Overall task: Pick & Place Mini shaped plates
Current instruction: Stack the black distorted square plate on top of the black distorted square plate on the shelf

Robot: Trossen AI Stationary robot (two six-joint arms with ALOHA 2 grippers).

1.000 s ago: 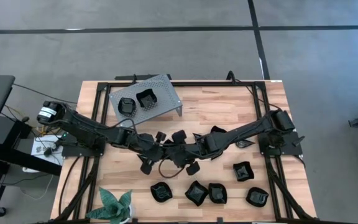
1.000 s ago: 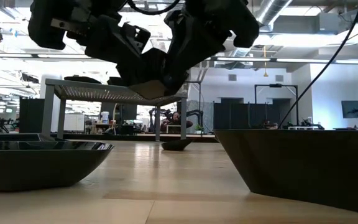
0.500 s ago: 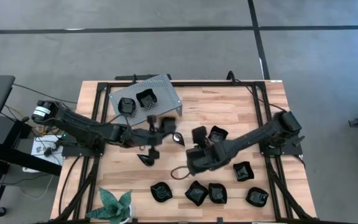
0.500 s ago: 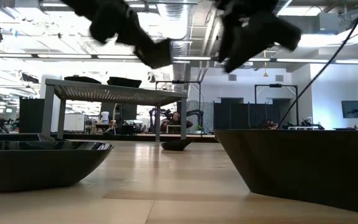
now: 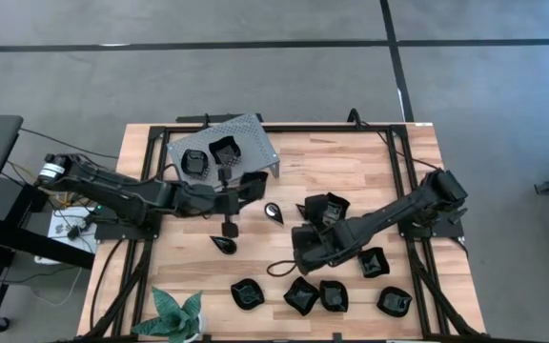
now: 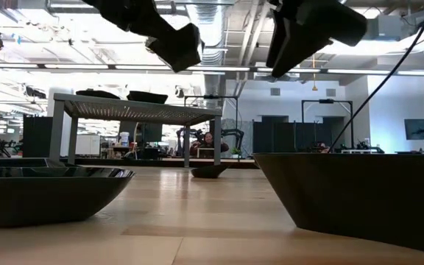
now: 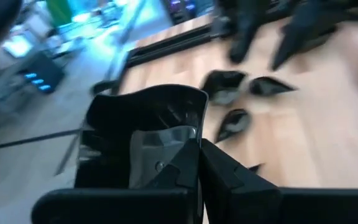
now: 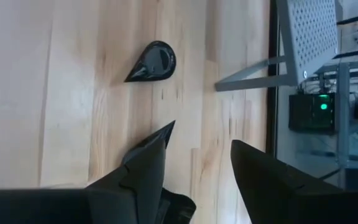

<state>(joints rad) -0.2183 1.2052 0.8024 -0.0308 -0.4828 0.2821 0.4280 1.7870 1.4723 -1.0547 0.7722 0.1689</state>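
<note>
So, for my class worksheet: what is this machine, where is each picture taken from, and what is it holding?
It is two dark robot arms at a wooden table. One picture looks straight down, one level across the tabletop, two from cameras on the wrists. Small glossy black dishes lie scattered; two sit on a grey perforated metal stand. The left tool grips a squarish black dish above the table; the right tool hangs open, empty.

Grey tiled floor (image 5: 255,76) with dark seams surrounds the wooden tabletop (image 5: 351,162). Beyond its far edge: open hall, ceiling ducts (image 6: 227,29), strip lights (image 6: 374,71), wall monitor (image 6: 422,129).
</note>
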